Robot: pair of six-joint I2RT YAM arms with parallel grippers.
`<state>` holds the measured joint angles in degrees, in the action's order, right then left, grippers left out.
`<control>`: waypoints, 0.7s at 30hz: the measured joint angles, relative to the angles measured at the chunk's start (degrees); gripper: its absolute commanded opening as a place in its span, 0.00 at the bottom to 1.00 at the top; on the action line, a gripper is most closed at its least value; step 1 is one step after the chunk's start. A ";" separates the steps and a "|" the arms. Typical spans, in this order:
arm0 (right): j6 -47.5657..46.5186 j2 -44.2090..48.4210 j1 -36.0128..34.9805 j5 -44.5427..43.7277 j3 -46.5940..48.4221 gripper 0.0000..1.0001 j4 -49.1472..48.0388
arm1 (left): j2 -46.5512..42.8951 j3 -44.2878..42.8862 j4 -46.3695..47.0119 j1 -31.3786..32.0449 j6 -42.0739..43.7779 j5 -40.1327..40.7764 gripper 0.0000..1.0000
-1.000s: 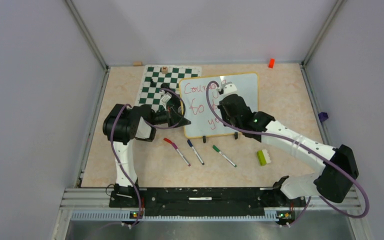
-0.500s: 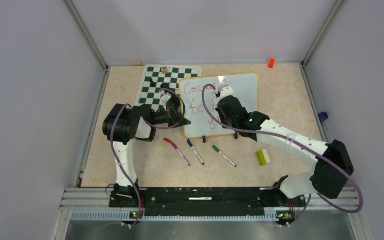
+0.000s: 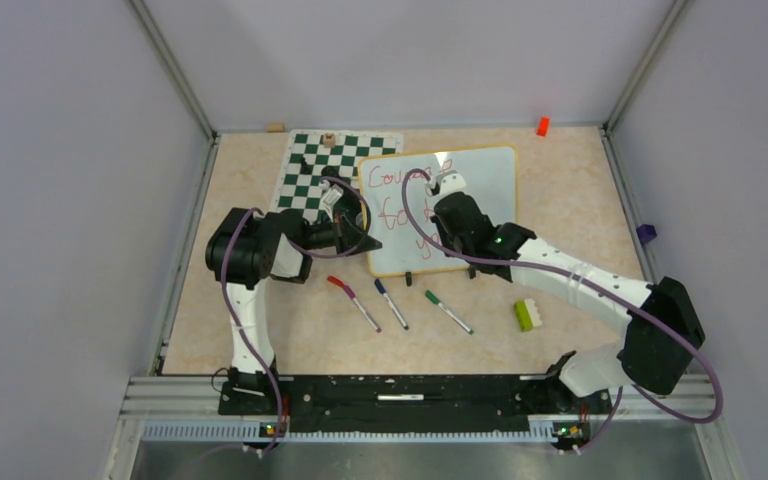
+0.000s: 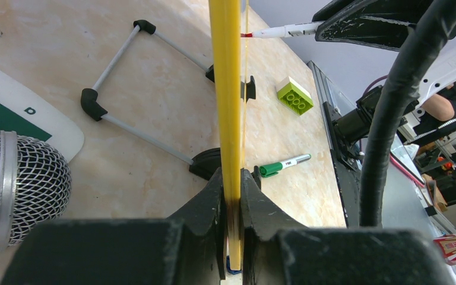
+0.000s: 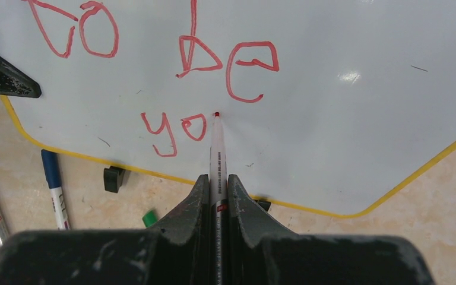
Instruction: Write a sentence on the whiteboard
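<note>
The whiteboard with a yellow rim stands tilted at mid table. The red sentence reads "Coura…" at the top, partly hidden by my right arm. In the right wrist view the whiteboard shows "to be" and under it "yo". My right gripper is shut on a white marker. Its red tip is at the board just right of the "o". In the top view this gripper is over the board's middle. My left gripper is shut on the board's yellow rim, at its left edge.
A green-and-white chessboard mat lies behind the board on the left. A purple-capped marker, a blue one and a green one lie in front. A green brick is front right. An orange block is at the back.
My right arm has shifted a little to the left over the board with the marker in it. The left arm and the board have not moved.
</note>
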<state>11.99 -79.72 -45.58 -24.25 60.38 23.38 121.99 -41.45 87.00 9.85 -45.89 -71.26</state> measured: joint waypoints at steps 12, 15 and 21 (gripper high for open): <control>0.26 1.03 -0.04 0.00 -2.67 0.00 -0.63 | 0.00 0.00 0.00 0.00 -0.07 0.07 0.00; 0.28 1.29 -0.04 -0.04 -3.15 0.00 -0.37 | 0.00 0.00 0.02 0.00 -0.07 0.07 0.00; 0.66 1.36 -0.04 -0.87 -3.34 0.00 0.31 | 0.00 0.00 0.00 0.00 -0.07 0.07 0.00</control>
<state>12.64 -78.37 -45.63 -25.12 57.04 23.68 121.99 -41.45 87.00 9.85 -45.95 -71.20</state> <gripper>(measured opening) 0.091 0.127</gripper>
